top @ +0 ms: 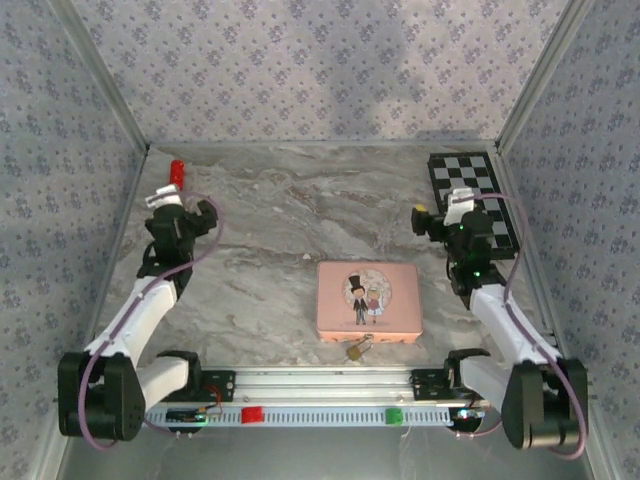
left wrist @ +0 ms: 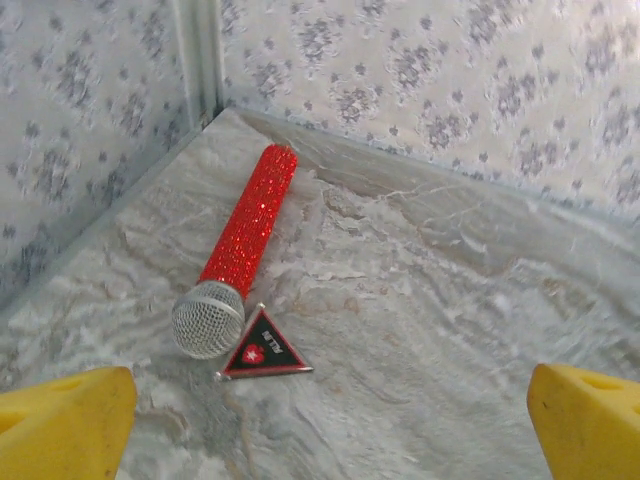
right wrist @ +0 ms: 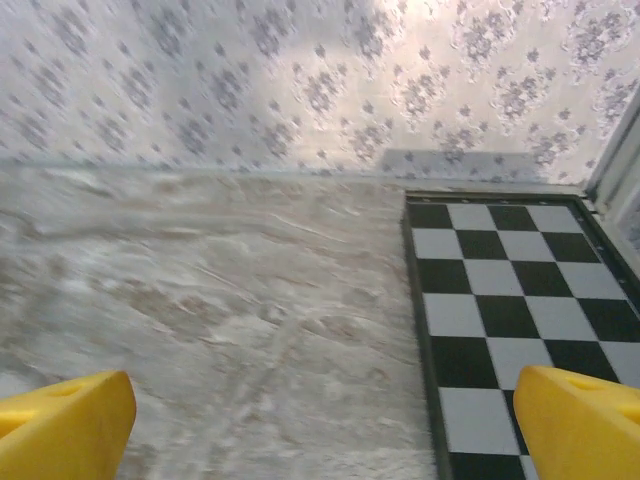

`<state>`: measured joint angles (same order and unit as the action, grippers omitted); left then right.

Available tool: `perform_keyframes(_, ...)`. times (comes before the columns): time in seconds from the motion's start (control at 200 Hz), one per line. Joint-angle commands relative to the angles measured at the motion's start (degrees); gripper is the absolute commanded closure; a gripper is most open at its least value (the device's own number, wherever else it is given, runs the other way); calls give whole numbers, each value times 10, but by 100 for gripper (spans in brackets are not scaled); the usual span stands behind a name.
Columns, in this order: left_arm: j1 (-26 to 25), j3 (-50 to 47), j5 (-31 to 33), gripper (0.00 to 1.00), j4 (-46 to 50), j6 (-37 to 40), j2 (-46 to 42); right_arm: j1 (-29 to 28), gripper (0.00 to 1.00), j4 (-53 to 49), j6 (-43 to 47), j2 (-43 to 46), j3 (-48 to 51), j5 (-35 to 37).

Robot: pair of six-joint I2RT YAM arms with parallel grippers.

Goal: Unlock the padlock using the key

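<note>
Progress looks to be at zero — the padlock (top: 355,350) lies on the marble table (top: 270,230), touching or just beside the near edge of the pink tin (top: 368,300), with neither arm close to it. In the top view it is too small to tell whether the shackle is closed, or whether the pale sliver against it is the key; I would judge it locked. Both arms reach toward the back of the table, well apart from the lock. The left gripper (left wrist: 320,420) has its yellow fingers (left wrist: 60,420) spread wide with nothing between them, and looks down on a red glitter microphone (left wrist: 240,250) and a small triangular badge (left wrist: 265,348) in the far left corner. The right gripper (right wrist: 320,420) is likewise spread and empty, over bare marble beside the checkered board (right wrist: 510,300) at the far right. All the work is left — finding and picking up the key, steadying the lock, inserting, turning, and freeing the shackle.
</note>
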<state>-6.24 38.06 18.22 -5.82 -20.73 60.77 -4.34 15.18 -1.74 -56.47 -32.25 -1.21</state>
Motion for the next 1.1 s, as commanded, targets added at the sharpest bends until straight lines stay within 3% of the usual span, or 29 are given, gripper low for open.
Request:
perform_keyframes(0.0,4,56,14,0,234,-184,-17,-2,1,-181,-127,66,-59,-18)
perform_keyframes(0.06,21,71,-19,0,292,-229,-20,0,1,-248,-172,94,-81,-13)
perform_keyframes(0.15,59,72,-148,0,326,-210,-22,11,1,-307,-219,138,-82,-27)
perform_keyframes(0.225,64,88,-177,0,394,-212,-14,23,1,-324,-304,172,-53,-39)
perform_keyframes(0.325,60,101,-218,0,459,-196,-13,35,1,-308,-285,191,-33,-90)
perform_keyframes(0.46,18,98,-198,0,545,-205,-41,27,1,-347,-264,177,-61,-109)
perform_keyframes(0.52,-14,86,-171,8,576,-224,-62,14,1,-359,-257,166,-77,-107)
perform_keyframes(0.65,-82,27,-123,15,612,-313,-125,-28,1,-351,-249,142,-91,-97)
perform_keyframes(0.815,-115,-39,-134,26,606,-374,-168,-82,1,-334,-241,112,-105,-63)
perform_keyframes(1.094,-162,-84,-171,51,538,-407,-109,-146,1,-342,-232,80,-139,-31)
